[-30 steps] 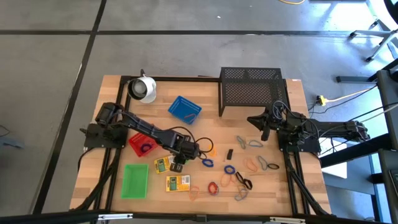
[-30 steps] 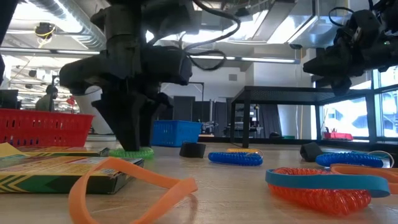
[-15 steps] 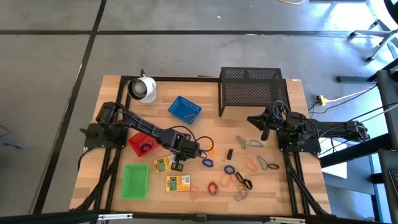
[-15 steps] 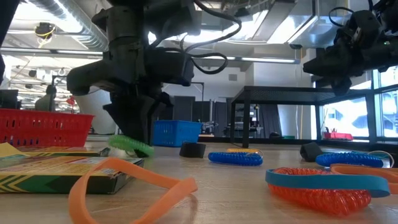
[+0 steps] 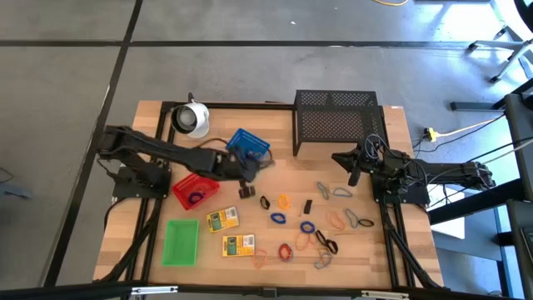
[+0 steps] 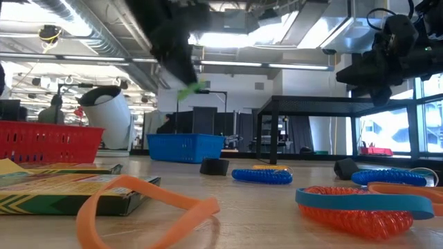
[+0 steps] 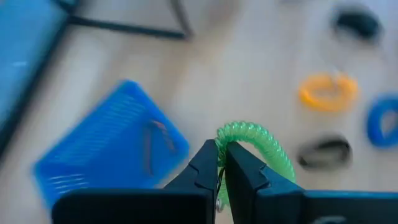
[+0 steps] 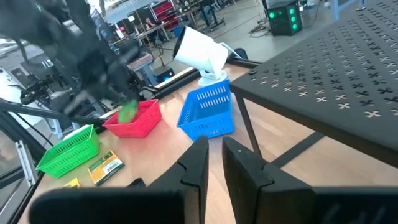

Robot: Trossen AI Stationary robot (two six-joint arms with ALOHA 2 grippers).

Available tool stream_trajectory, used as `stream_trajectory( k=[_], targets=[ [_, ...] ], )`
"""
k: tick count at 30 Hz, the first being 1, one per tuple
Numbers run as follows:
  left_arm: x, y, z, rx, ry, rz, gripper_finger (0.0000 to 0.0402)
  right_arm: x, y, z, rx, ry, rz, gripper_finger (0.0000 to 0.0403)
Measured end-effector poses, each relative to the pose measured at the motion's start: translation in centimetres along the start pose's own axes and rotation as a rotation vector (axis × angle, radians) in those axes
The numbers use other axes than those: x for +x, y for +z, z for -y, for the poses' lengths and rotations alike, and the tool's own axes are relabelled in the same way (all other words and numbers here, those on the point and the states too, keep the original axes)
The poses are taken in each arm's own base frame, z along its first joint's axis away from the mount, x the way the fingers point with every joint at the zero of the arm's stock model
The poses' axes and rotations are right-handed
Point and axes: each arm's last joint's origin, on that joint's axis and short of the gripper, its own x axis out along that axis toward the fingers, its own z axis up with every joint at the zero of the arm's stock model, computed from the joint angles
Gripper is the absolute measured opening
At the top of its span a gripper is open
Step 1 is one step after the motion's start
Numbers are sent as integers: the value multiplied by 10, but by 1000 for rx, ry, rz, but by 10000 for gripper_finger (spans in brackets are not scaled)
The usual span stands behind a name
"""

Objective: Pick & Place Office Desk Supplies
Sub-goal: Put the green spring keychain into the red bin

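1. Left wrist view shows the left tool (image 7: 221,163) pinched shut on a green coiled loop (image 7: 258,144), lifted over the surface near the blue tray (image 7: 118,146).
2. The loop looks light, springy and soft; gripping one strand of the coil suits it.
3. The right tool (image 8: 214,158) waits nearly closed, empty, beside the wire-mesh rack (image 8: 348,81).
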Motion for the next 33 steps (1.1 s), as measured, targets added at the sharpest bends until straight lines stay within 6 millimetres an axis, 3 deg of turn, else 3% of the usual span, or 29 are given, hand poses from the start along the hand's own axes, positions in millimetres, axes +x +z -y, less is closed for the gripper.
stream_trajectory(
  k=[7,11,14,19,23,28,33],
  targets=[
    [-33,15,-35,-262,180,183,12,0,0,0,13,0,-1,50],
    [-40,17,-45,-372,165,213,12,0,0,0,37,0,-1,50],
    [-43,17,-45,-388,57,186,12,0,0,0,37,0,-1,50],
    [-51,6,-27,-360,-333,-22,12,0,0,0,31,-1,-1,50],
    [-63,-20,-8,-370,-520,-355,12,0,0,0,29,-1,-1,50],
    [-85,-55,9,-403,-418,-693,12,0,0,0,29,-1,-1,50],
    [-91,-80,13,-410,-147,-724,12,0,0,0,6,-1,-2,50]
  ],
)
